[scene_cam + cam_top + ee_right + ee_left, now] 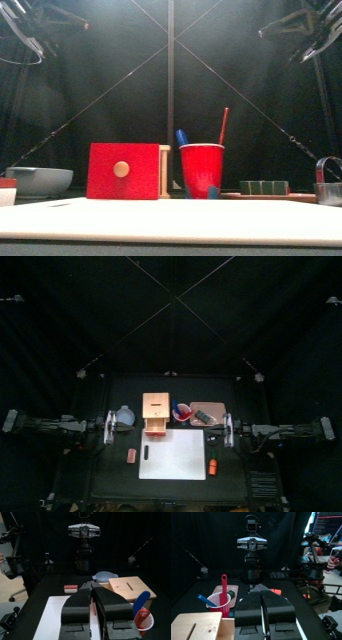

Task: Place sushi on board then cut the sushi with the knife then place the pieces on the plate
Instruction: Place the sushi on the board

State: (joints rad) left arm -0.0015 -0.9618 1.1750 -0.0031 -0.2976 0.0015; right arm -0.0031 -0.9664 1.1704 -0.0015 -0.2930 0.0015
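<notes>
The dark green sushi roll (265, 187) lies on the pink tray (274, 196) at the back right, also seen as the sushi roll (232, 593). A red cup (202, 170) holds a blue knife (182, 137) and a red knife (222, 125). The white cutting board (174, 453) lies bare at the front middle. My left gripper (110, 428) hovers shut at the board's left, with the left gripper (266, 593) holding nothing. My right gripper (230, 428) hovers shut at the board's right, and the right gripper (95, 588) is likewise empty.
A wooden box (158, 409) with a red drawer front (123, 171) stands behind the board. A blue-grey bowl (40, 181) sits to its left. A red and white toy (131, 455) lies left of the board, an orange toy (213, 466) on its right. A metal cutter (329, 182) stands far right.
</notes>
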